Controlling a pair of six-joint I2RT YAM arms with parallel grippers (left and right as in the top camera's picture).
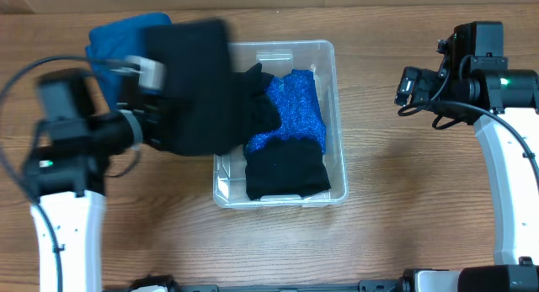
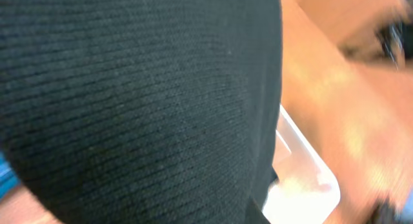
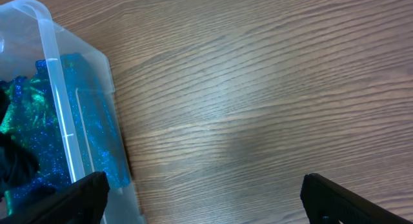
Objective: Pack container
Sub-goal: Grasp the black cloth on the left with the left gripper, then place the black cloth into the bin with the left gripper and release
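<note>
The clear plastic container [image 1: 336, 115] stands mid-table. It holds a sparkly blue cloth [image 1: 296, 107] and a folded black cloth [image 1: 285, 172]. My left gripper [image 1: 150, 124] holds a large black cloth [image 1: 192, 88] up over the container's left rim; its fingers are hidden under the fabric. In the left wrist view the black cloth [image 2: 129, 101] fills the frame, with a container corner [image 2: 310, 182] beside it. My right gripper [image 1: 413, 86] is open and empty above bare table, right of the container; its wrist view shows the fingers [image 3: 203, 192] wide apart beside the container wall [image 3: 55, 88].
A folded blue cloth [image 1: 118, 39] lies on the wooden table at the back left, partly under the lifted black cloth. Bare wood [image 1: 396, 183] lies to the right of the container.
</note>
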